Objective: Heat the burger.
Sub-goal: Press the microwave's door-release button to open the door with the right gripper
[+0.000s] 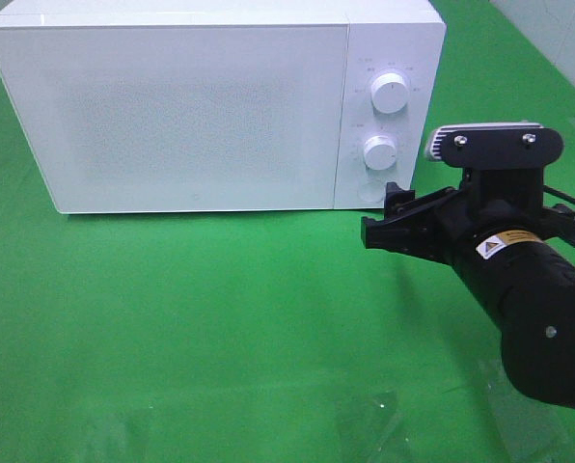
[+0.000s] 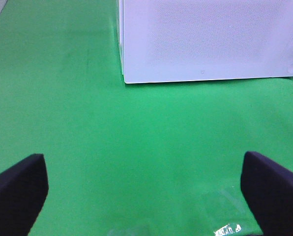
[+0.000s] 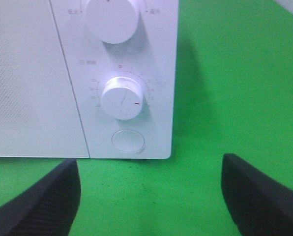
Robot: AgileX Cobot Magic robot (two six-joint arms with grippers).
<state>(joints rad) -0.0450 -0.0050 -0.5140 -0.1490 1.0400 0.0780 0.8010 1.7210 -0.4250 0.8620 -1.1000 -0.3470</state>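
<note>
Looking from above, what stands on the cloth [image 1: 220, 328]?

— A white microwave [image 1: 191, 116], set well back. Its door [image 1: 172, 121] is shut. On the panel to the right of the door sit an upper knob [image 1: 391, 94], a lower knob [image 1: 378, 151] and a round button [image 1: 370, 190] beneath them.

And the burger?

— It shows in no view. The door is frosted and nothing can be made out through it, so I cannot tell where the burger is.

How does the right gripper [image 1: 381, 212] stand?

— Spread wide and holding nothing. It points at the panel's lower corner, near the button. From the high view I cannot tell whether a fingertip touches the microwave. In its wrist view the two dark fingers [image 3: 38, 201] frame the button and the lower knob, with green cloth showing between them and the microwave's base.

And the left gripper [image 2: 145, 194]?

— The high view does not show it. Its wrist view shows both fingers spread far apart over bare cloth, with nothing between them. The microwave's near left corner lies ahead of it, well apart.
</note>
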